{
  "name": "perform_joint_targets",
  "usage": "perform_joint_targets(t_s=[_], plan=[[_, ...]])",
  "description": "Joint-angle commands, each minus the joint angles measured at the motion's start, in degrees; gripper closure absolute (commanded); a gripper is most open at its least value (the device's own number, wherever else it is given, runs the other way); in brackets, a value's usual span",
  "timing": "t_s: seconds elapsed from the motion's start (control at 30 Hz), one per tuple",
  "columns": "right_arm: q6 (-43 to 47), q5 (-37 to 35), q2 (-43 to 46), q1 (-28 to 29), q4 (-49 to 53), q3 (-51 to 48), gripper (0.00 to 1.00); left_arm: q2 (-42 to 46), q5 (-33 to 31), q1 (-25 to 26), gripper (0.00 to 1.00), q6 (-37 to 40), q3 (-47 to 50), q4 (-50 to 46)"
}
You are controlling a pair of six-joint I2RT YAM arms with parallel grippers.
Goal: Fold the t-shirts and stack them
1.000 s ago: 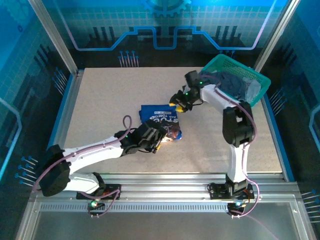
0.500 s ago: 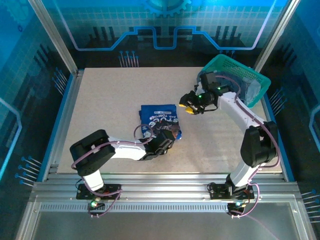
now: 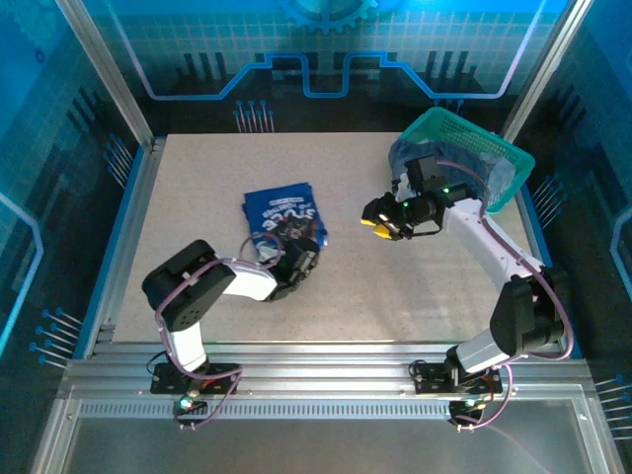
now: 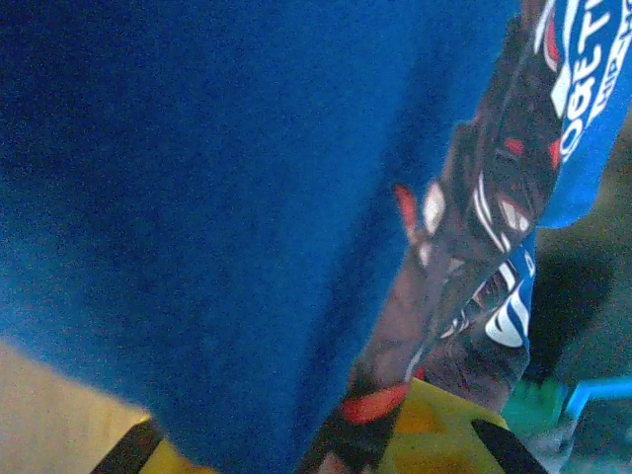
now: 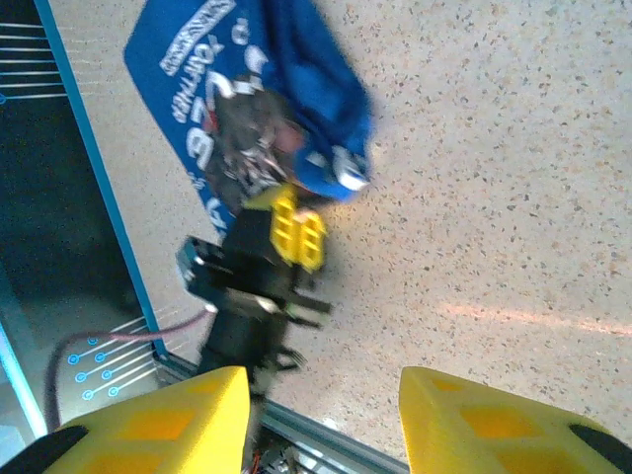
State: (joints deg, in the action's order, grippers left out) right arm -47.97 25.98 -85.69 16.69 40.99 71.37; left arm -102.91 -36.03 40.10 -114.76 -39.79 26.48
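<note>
A speckled beige desk (image 3: pixel 197 207) sits inside an aluminium frame (image 3: pixel 107 69) with blue-lit panels (image 3: pixel 326 30) behind it.

In the top view, the royal blue t-shirt (image 3: pixel 284 212) lies folded, a little left of the frame's centre. Its white lettering and dark cartoon print face up. The left claw (image 3: pixel 304 259) is at the shirt's lower right edge, with its forearm running in from the lower left.

In the left wrist view, blue cloth and the dark print press right up to the lens, and yellow fingers (image 4: pixel 434 430) show along the bottom edge. The view is too close to be sure, but the cloth seems to run between them, so the claw looks closed on the shirt's edge.

The right wrist view looks down on the same spot. The t-shirt (image 5: pixel 197 69) is in the upper left of that frame, and the left claw's yellow tips (image 5: pixel 296 232) sit close together against its lower corner.

The right claw (image 3: pixel 376 217) hangs right of centre, well apart from the blue shirt. Its jaws stand apart with bare desk (image 5: pixel 494 148) showing between its yellow fingers (image 5: pixel 158 425).

At the upper right, a teal mesh basket (image 3: pixel 494 141) holds the grey-blue t-shirts (image 3: pixel 434 156). One of them drapes over the basket's left rim.
</note>
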Motion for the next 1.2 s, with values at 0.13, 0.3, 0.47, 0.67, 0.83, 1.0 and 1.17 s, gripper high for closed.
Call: perform_joint_targets(t_s=[0.13,0.3,0.47,0.67,0.83,1.0,1.17], plan=[[1.61,0.62,5.58,-0.70,2.94,-4.40,0.55,5.11,15.76,-20.39,0.88,12.10,5.56,6.35],[0.62,0.60,7.73,-0.76,3.17,-6.57,0.54,-1.87,42.28,-40.64,0.90,29.24,-0.46,7.37],[0.08,0.21,8.12,-0.76,3.16,-7.04,0.54,-7.52,59.33,-51.78,0.88,50.19,-15.14,-9.64],[-0.72,0.01,6.59,-0.33,2.16,-6.66,0.54,-13.17,63.84,-56.45,0.83,65.59,-31.53,-30.67],[-0.86,-0.20,4.85,1.05,1.91,-5.42,0.54,-17.20,60.38,-57.85,0.78,76.49,-42.86,-44.03],[-0.90,-0.74,3.87,2.48,2.07,-4.74,0.54,-22.34,61.47,-58.34,0.69,77.20,-51.02,-47.05],[-0.91,-0.85,4.11,3.57,1.63,-4.75,0.54,-24.56,60.28,-58.38,0.54,77.08,-55.13,-49.36]])
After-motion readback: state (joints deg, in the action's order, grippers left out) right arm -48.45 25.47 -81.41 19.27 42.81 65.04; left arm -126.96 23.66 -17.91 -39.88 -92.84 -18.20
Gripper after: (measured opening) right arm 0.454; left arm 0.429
